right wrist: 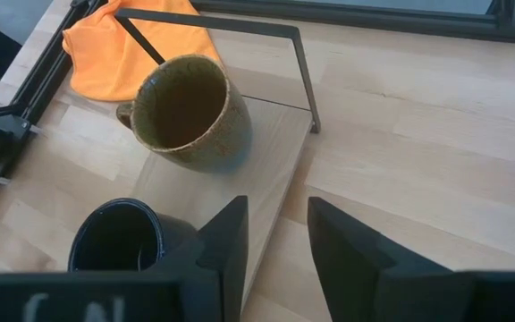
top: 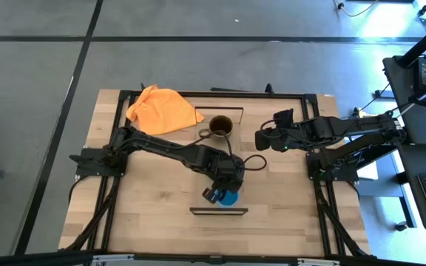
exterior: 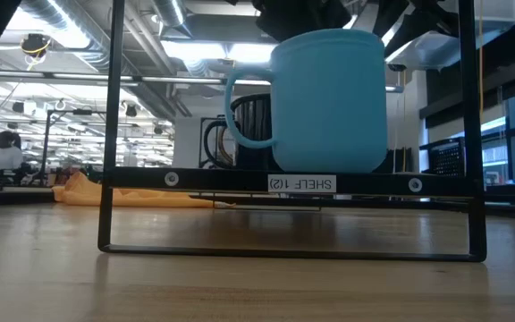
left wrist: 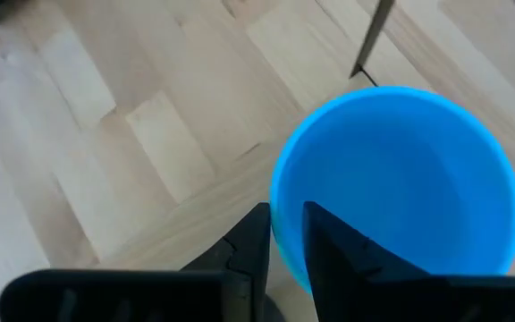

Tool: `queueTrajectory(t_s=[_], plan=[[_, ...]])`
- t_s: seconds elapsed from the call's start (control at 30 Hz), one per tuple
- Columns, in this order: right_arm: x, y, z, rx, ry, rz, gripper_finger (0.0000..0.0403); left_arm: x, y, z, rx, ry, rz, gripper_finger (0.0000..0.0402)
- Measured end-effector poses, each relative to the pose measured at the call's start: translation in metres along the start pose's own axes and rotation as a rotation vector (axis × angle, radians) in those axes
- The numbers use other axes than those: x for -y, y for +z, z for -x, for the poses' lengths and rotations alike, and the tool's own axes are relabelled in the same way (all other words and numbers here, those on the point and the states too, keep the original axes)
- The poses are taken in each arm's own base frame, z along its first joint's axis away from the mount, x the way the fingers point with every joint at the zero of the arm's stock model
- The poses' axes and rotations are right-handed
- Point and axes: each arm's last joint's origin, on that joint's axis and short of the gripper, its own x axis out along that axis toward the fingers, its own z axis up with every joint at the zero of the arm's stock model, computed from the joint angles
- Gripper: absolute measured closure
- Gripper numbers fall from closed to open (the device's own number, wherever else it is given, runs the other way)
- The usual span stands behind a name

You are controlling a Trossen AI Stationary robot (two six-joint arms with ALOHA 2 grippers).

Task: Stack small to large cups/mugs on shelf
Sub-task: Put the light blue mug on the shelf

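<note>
The small bright blue mug (exterior: pixel 329 98) stands upright on the shelf board (exterior: pixel 195 180), near its near end, with the handle (exterior: pixel 240 107) sticking out sideways. My left gripper (top: pixel 214 194) is part open around the blue mug's rim from above. The brown-olive mug (right wrist: pixel 189 112) stands at the board's far end (right wrist: pixel 275 143), and the glossy black mug (right wrist: pixel 119 240) sits closer along the board. My right gripper (right wrist: pixel 275 215) is open and hovers to the right of the shelf, level with the brown-olive mug (top: pixel 220 127), touching nothing. My left gripper straddles the blue mug's rim (left wrist: pixel 284 210) without gripping it, on the side wall. One finger (left wrist: pixel 333 246) is inside the mug and the other (left wrist: pixel 253 241) is outside, coming from above and pointing down. The mug is upright with its base on the shelf board.
An orange cloth (top: pixel 161 109) lies at the table's far left, beside the shelf's far rail (right wrist: pixel 302 54). The near rail (top: pixel 219 210) stands just in front of the blue mug. Bare tabletop lies left and right of the shelf (top: pixel 287 192).
</note>
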Motion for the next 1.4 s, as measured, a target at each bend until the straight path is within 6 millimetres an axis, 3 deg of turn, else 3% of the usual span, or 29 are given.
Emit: queueTrajectory(t_s=[0.23, 0.43, 0.7, 0.87, 0.93, 1.13, 1.2, 1.4], plan=[[0.002, -0.001, 0.000, -0.009, -0.014, 0.011, 0.0283, -0.003, -0.001, 0.000, -0.024, 0.062, -0.034, 0.0332], [0.006, -0.003, 0.000, -0.060, -0.044, 0.034, 0.0283, -0.010, -0.003, 0.007, -0.006, 0.072, 0.042, 0.0331], [0.004, -0.011, 0.004, -0.150, -0.010, 0.060, 0.0283, -0.017, 0.016, 0.082, 0.195, 0.088, 0.191, 0.0331], [0.002, -0.037, -0.009, -0.276, 0.054, 0.055, 0.0291, -0.003, 0.018, 0.119, 0.222, 0.089, 0.302, 0.0331], [0.001, -0.052, -0.020, -0.299, 0.105, 0.022, 0.0305, 0.003, 0.013, 0.121, 0.177, 0.112, 0.334, 0.0331], [0.000, -0.086, -0.043, -0.316, 0.242, -0.069, 0.0374, 0.021, -0.014, 0.092, 0.025, 0.096, 0.458, 0.0331], [0.001, -0.094, -0.046, -0.327, 0.273, -0.078, 0.0394, 0.034, -0.020, 0.090, 0.056, 0.082, 0.501, 0.0331], [0.003, -0.111, -0.051, -0.364, 0.321, -0.141, 0.0393, 0.067, -0.047, 0.098, 0.198, 0.145, 0.704, 0.0331]])
